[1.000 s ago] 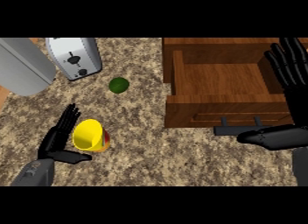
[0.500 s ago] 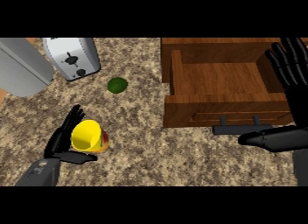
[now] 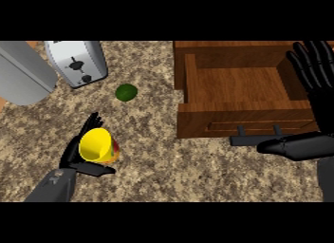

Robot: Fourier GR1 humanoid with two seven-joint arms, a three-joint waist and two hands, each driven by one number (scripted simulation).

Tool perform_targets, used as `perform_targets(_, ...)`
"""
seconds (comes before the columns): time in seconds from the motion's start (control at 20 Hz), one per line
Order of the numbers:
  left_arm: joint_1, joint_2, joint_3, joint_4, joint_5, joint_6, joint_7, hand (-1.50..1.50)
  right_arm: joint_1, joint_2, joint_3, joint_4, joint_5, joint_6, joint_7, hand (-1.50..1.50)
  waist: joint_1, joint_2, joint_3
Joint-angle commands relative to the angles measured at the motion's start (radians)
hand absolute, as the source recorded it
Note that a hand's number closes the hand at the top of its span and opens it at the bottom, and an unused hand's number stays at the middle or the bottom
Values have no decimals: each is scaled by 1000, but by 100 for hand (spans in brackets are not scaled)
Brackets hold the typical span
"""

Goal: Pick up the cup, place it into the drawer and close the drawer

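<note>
The left hand [image 3: 82, 152] is seen low on the counter [image 3: 162, 166], well to the left of the drawer [image 3: 236, 88], with its fingers and thumb still open and straight beside the yellow cup [image 3: 98, 145]. The cup is shown tilted, its open mouth turned upward toward the view, with a red-patterned side visible at its right. It stands on the speckled counter surface, not yet grasped. The right hand [image 3: 317, 80] is found at the drawer's right edge, open, its fingers straight and spread, pointing away from the robot over the drawer's right wall. Its thumb is stretched leftward along the drawer's front, just below the two dark handle posts. The drawer is seen pulled open, its wooden interior exposed. Farther back, a green lime [image 3: 126, 92] is placed on the counter just left of the drawer. Beyond it, a silver toaster [image 3: 77, 61] is set, and a grey rounded object [image 3: 15, 71] is seen farthest to the drawer's left.
</note>
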Motion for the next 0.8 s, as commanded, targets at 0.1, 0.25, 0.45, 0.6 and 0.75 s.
perform_targets(0.1,-6,-5,-6,0,7,-204,-99,150,-11,-10,-8,17,2,2,6,-150,0,2,-1)
perform_targets(0.25,21,-14,-21,-40,-8,-163,-178,150,3,-3,-5,20,12,4,-29,-150,4,1,0)
perform_targets(0.45,34,-41,11,-91,-1,92,-252,150,32,-23,-33,-15,-22,17,7,-150,-2,-2,0)
perform_targets(0.6,-11,-70,28,-115,12,127,-257,150,-23,-30,-26,19,-20,15,31,-150,9,-1,0)
perform_targets(0.75,9,-70,118,-127,87,215,-257,150,27,-31,-47,-12,-29,23,-10,-150,6,-4,1)
